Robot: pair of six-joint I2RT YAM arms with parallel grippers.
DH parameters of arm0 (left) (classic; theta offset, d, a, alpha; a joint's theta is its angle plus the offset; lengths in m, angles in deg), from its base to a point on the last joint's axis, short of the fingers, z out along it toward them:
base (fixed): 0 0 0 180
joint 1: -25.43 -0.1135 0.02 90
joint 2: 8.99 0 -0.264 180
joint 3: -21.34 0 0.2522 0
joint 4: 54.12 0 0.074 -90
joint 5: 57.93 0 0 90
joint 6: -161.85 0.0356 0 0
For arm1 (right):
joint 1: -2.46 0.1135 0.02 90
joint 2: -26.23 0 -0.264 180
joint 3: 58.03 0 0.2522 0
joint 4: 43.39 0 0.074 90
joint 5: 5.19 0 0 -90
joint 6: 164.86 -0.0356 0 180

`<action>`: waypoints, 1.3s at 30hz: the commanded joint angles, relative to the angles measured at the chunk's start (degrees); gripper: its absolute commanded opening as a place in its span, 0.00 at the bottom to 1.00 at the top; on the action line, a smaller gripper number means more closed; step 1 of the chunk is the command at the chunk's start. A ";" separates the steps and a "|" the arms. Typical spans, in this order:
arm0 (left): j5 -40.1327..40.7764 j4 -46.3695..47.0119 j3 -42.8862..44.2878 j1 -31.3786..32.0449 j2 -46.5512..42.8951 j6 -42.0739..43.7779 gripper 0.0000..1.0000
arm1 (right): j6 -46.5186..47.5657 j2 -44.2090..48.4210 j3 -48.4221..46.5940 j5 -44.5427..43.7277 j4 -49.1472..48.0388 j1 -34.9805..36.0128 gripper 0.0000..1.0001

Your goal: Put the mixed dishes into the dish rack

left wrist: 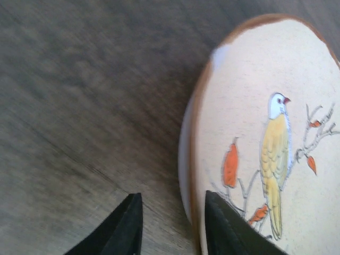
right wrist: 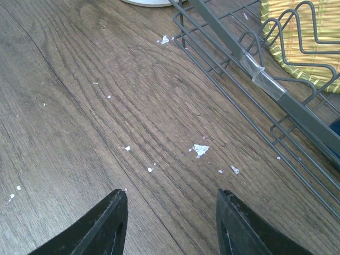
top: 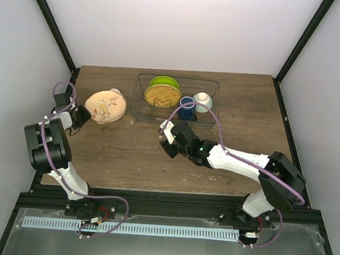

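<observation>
Four dishes are sitting in the rack [top: 216, 84] at the far middle of the counter [top: 127, 159]. The green plate [top: 164, 82] and tan plate [top: 162, 96] are standing on edge at its left end, the tan one nearer. The mug [top: 187, 108] and bowl [top: 203, 100] are sitting to their right.

One dish, the bird plate [top: 106, 107], is lying outside the rack. It is resting painted face up on the counter, to the rack's left and apart from it.

At that plate's left rim the left pincer [top: 81, 117] is holding its jaws spread and straddling the rim. One finger [left wrist: 226, 228] is lying over the painted face. The other [left wrist: 125, 228] is standing outside, with bare wood showing between it and the rim, so it is not pinching.

Near the middle of the rack's front side the right pincer [top: 166, 142] is hovering low over the counter. Its jaws are spread, with nothing between them. White flecks [right wrist: 201, 150] are lying on the wood there.
</observation>
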 commanded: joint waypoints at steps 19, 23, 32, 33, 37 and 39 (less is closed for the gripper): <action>-6.51 2.21 -0.11 -1.40 -0.78 -1.32 0.62 | 0.29 -1.69 -2.50 -0.17 0.02 1.32 0.48; -7.63 2.53 1.51 -1.34 1.11 -1.96 0.61 | 0.22 -2.03 -2.50 -0.30 0.14 1.48 0.48; -8.11 2.82 6.61 -1.27 7.41 -2.60 0.59 | 0.33 -2.95 -3.18 -0.98 1.11 1.46 0.48; -8.20 2.83 7.14 -1.32 7.95 -2.63 0.58 | 0.35 -3.10 -3.46 -1.07 1.26 1.47 0.48; -8.46 3.37 8.05 -1.20 9.62 -2.96 0.50 | 0.25 -3.79 -4.39 -1.09 1.80 1.52 0.47; -8.72 3.68 8.32 -1.18 10.31 -2.98 0.43 | 0.25 -4.04 -4.59 -1.16 1.85 1.65 0.47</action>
